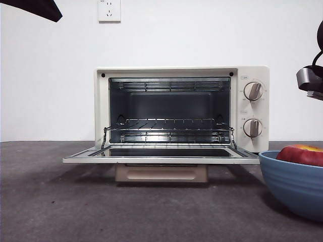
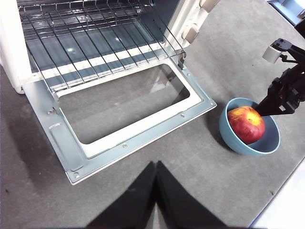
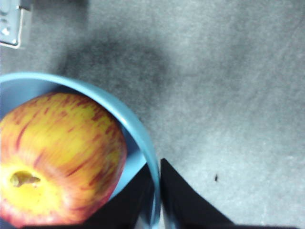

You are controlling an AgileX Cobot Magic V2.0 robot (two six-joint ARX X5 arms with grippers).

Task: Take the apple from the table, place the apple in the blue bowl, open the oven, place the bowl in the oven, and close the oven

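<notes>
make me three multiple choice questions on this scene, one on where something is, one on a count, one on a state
1. Where is the apple?
A. on the oven's wire rack
B. inside the blue bowl
C. on the bare table

2. How many knobs does the front view show on the oven?
A. one
B. two
C. four

3. In what state is the oven door?
A. shut
B. taken off and standing upright against the wall
C. folded down flat, open

Answers:
1. B, the left wrist view shows the apple sitting in the bowl, which stands on the table beside the oven.
2. B, one knob sits above the other on the oven's right panel.
3. C, the door lies level in front of the oven and the wire rack inside is bare. The right end effector is closed on the bowl's rim; the left end effector is closed over the table.
</notes>
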